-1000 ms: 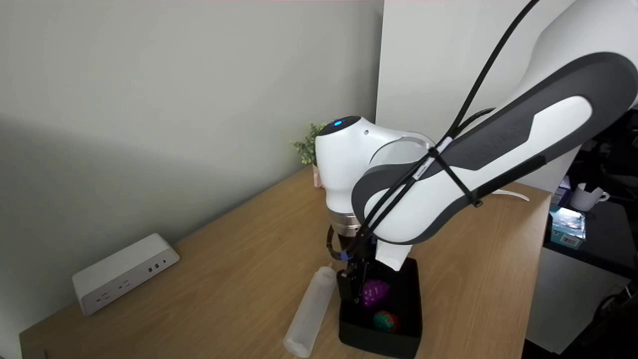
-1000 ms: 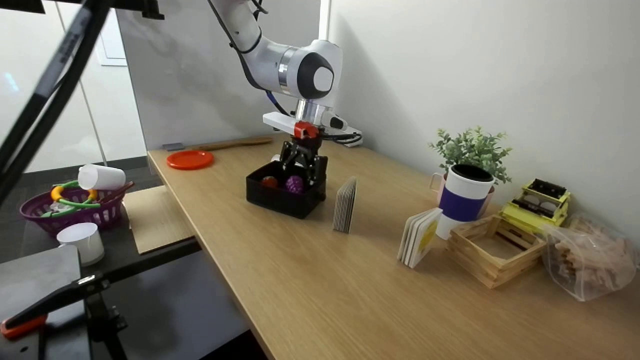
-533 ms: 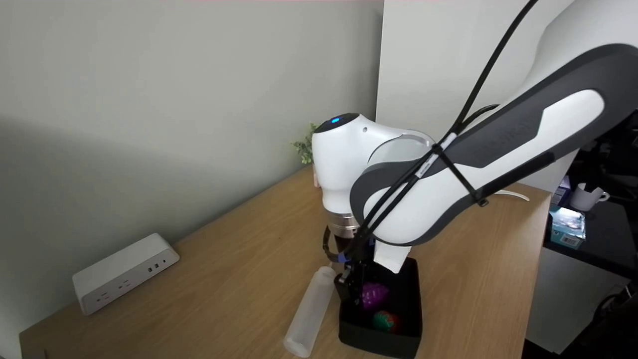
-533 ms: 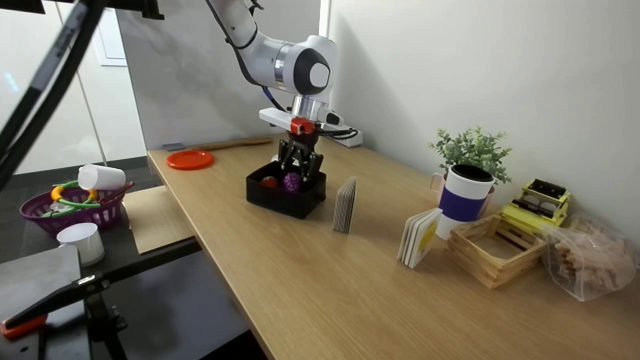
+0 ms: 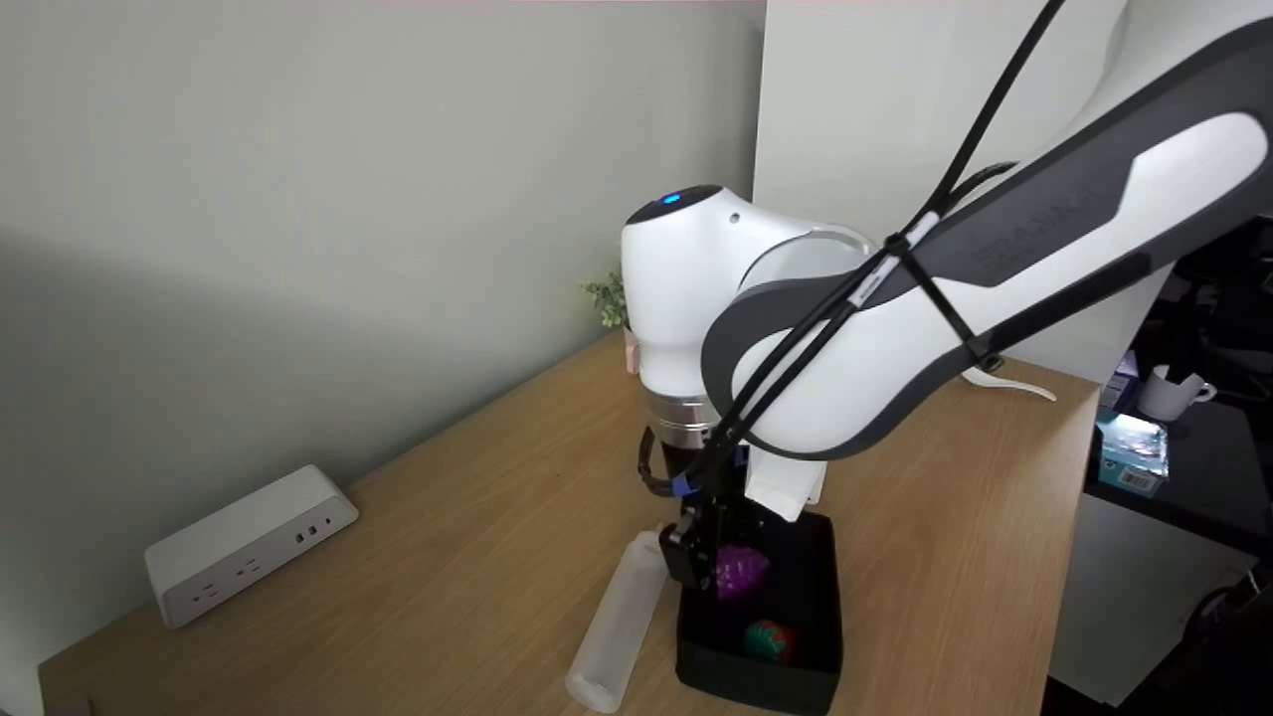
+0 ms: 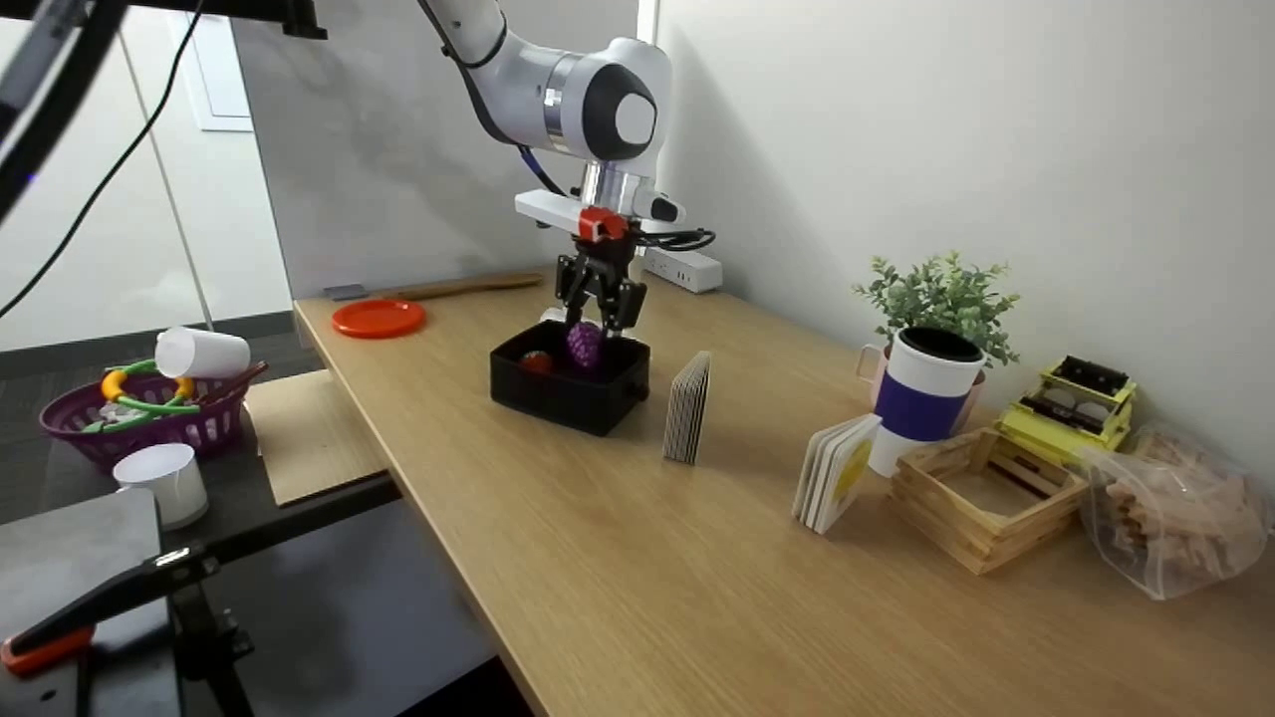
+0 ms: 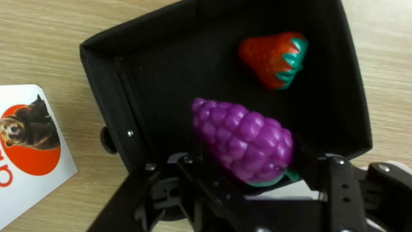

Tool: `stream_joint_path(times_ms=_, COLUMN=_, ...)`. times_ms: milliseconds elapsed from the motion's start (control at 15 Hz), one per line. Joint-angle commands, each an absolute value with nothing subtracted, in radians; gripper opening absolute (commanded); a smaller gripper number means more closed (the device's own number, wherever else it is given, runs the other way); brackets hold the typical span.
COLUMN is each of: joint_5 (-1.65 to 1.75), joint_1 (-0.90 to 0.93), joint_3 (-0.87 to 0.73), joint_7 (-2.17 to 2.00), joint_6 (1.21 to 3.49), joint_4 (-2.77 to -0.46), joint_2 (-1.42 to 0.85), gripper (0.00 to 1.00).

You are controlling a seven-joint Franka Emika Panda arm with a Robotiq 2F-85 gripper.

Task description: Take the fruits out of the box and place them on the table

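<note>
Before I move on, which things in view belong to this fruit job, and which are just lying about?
Part of the job:
bumpy purple grape bunch, gripped between the black fingers
red strawberry with green leaves
low-walled black rectangular box
light-brown wooden tabletop

Just lying about:
round red plate
slatted wooden crate
translucent cylindrical bottle
white socket box
white purple-banded tumbler

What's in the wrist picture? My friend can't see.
A black end effector holds a purple, bumpy toy grape bunch over the floor of a black rectangular box. A red and green toy strawberry lies inside; outside, at left, is a white bear-picture card.
</note>
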State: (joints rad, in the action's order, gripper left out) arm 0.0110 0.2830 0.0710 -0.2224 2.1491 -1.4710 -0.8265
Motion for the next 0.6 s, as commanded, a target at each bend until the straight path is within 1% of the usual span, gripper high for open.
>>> stream_joint_path(times_ms=0, joint_5=0.033, joint_1=0.291, joint_3=0.057, joint_7=-0.249, joint_6=2.178, joint_4=-1.582, joint_2=-0.716, gripper=0.45)
stream_joint_path(times_ms=533, joint_5=0.028, joint_1=0.272, joint_3=0.043, joint_7=-0.289, joint_6=2.235, joint_4=-1.708, joint_2=-0.57, gripper=0.45)
